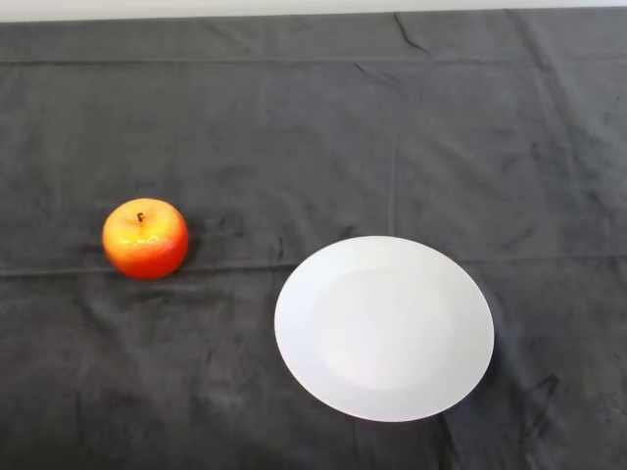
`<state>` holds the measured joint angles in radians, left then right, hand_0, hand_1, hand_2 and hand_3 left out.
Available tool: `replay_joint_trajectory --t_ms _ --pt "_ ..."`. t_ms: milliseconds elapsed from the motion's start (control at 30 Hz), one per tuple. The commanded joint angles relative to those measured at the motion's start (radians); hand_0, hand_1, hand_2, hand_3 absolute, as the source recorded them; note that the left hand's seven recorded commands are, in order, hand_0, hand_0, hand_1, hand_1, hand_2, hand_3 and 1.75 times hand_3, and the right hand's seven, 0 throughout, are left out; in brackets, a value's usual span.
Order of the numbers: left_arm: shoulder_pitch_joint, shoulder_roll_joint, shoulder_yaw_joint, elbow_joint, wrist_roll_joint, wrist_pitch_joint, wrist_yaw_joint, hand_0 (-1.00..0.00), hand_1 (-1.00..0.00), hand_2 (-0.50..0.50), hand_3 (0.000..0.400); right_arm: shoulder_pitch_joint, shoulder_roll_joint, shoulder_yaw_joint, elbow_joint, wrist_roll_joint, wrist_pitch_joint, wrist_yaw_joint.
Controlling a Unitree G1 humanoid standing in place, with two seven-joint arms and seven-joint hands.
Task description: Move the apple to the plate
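A red and yellow apple [145, 238] with a short dark stem stands upright on the dark cloth at the left of the head view. A round white plate [384, 328] lies to its right and a little nearer to me, with nothing on it. A strip of bare cloth separates the apple from the plate's left rim.
The dark cloth [313, 127] covers the whole table, with creases and fold lines running across it. Its far edge meets a pale strip along the top of the view.
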<state>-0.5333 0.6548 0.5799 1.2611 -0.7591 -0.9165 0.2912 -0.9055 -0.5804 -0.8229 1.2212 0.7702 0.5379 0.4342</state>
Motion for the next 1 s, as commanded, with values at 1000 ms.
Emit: replay_joint_trajectory --t_ms 1000 --pt "-0.113 -0.071 -0.028 -0.043 0.186 -0.076 -0.052 0.00 0.00 0.00 0.000 0.030 -0.023 -0.0070 0.019 0.0069 -0.007 0.0049"
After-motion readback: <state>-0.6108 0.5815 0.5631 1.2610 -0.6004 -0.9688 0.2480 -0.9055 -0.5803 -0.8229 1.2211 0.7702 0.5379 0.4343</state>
